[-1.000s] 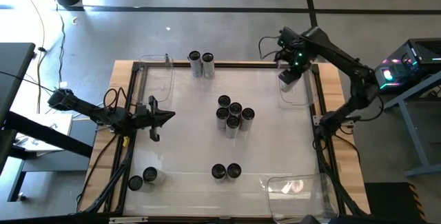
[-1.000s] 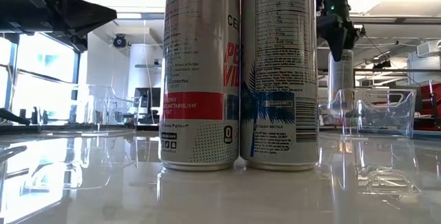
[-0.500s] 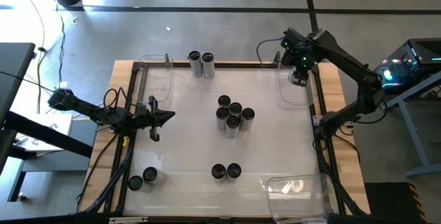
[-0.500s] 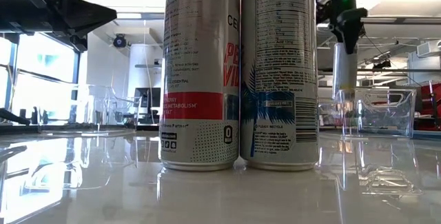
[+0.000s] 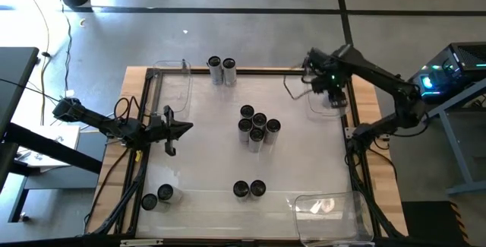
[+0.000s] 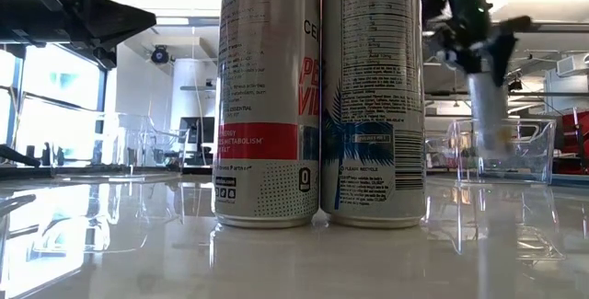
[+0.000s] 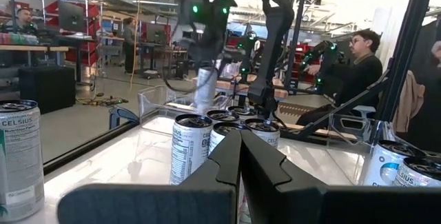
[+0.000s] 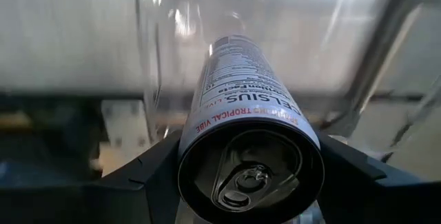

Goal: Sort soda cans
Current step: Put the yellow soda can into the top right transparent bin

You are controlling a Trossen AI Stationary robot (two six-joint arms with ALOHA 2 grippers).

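right gripper (image 5: 331,89) clamped on soda can (image 8: 249,141) over clear bin (image 5: 323,109) | left gripper (image 5: 181,128) together, idle

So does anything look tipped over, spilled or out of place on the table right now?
Nothing stands out. The loose soda cans stand upright in small groups, with no spill visible. The right gripper holds one can over the clear bin; the left gripper waits shut.

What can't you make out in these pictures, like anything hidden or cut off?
- High view: the slim silvery soda can held by the right gripper is hidden beneath the arm.
- Low view: two tall silvery cans up close block the cluster behind; their tops are cut off.
- Left wrist view: the left gripper's closed dark fingers hide part of the cans.
- Clear plastic bin: contents unclear.
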